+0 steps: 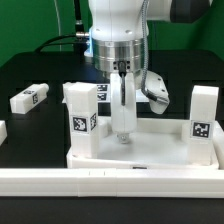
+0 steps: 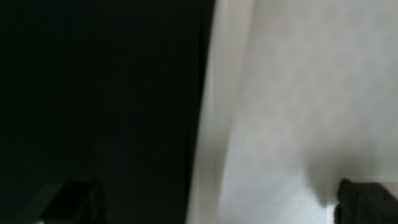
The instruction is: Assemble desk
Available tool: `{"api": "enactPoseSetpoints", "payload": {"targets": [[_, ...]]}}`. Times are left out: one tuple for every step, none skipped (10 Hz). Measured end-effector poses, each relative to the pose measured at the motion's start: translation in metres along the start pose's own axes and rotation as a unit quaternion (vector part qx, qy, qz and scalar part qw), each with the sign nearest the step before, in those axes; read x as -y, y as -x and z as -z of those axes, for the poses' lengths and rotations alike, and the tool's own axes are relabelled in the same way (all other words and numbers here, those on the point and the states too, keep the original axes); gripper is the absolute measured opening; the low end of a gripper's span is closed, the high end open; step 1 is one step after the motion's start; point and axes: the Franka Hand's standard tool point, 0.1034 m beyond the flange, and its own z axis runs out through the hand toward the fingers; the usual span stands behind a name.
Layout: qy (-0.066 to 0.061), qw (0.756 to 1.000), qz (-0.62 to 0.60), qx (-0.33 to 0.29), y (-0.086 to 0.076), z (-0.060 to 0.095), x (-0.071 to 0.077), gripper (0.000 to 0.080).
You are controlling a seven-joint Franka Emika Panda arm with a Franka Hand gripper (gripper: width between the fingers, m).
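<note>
- The tabletop lies rim-up at the near edge of the table, just behind the rail.
- Two legs stand upright on it. The left leg is at its corner on the exterior view's left, and the right leg is at the opposite corner. No leg stands between them, directly under the gripper.
- A loose leg lies flat on the table, well apart from the tabletop, toward the exterior view's left.
- The legs look like hard, stiff, light plastic, and their smooth faces are probably slippery. The square section offers two flat opposite faces, so the upper half is likely the best place to hold. The tabletop's thin rim looks like a poor hold.
- The fingers are spread wide and grip nothing. In the wrist view a dark gap separates that finger from the white face of the tabletop.
</note>
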Motion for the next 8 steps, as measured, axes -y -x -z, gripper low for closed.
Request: {"api": "enactPoseSetpoints", "payload": {"targets": [[0.001,1.000,0.001,0.000,0.0005,-0.0010,-0.0006,0.0649],[0.001,1.000,0.001,0.000,0.0005,-0.0013,-0.0008,0.0649],[0.002,1.000,0.002,-0.001,0.0002,-0.0025,-0.0014,0.0548],[0.003,1.000,0.002,-0.001,0.0001,-0.0029,-0.0018,0.0548],[0.003,1.000,0.003,-0.001,0.0001,-0.0030,-0.0018,0.0371],[0.003,1.000,0.004,-0.001,0.0000,-0.0031,-0.0021,0.0371],[0.003,1.000,0.004,-0.001,0.0001,-0.0031,-0.0022,0.0176],[0.001,1.000,0.004,-0.002,-0.0008,-0.0024,-0.0010,0.0069]]}}
